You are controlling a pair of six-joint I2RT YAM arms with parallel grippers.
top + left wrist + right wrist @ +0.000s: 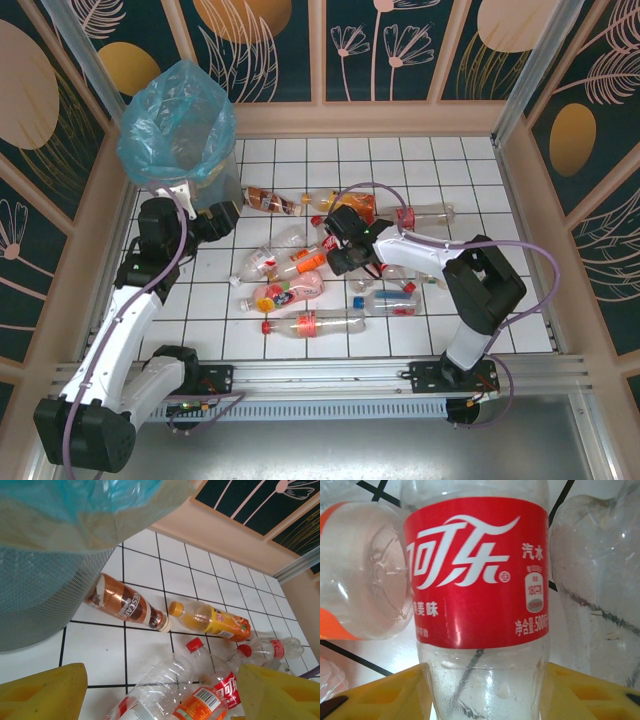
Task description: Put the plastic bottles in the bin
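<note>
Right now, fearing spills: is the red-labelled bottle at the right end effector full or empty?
Empty: the red-labelled bottle is clear, tile lines showing through.

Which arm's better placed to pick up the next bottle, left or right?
Right. The right gripper already straddles the red-labelled bottle, flanking it on both sides, though a firm grip isn't clear yet. The left gripper hangs open and empty beside the bin, holding nothing.

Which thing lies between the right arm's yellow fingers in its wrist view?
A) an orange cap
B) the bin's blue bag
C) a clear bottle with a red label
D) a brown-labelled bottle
C: the right wrist view shows the red-labelled bottle between the two yellow fingers.
</note>
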